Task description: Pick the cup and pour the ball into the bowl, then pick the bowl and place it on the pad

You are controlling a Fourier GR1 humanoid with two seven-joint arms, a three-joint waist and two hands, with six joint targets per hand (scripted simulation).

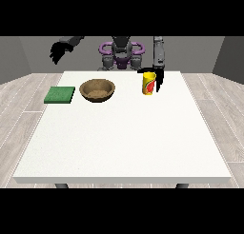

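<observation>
A yellow cup with red and green marks stands upright on the white table, right of centre at the far side. The ball does not show from here. The hand at the view's right hangs down right beside the cup, its fingers straight and pointing at the table, touching or nearly touching the cup's right side. A brown bowl sits left of the cup. A green square pad lies flat left of the bowl. The hand at the view's left is raised off the table's far left corner, fingers relaxed and drooping.
The robot's torso stands behind the table's far edge. Grey floor surrounds the table on both sides.
</observation>
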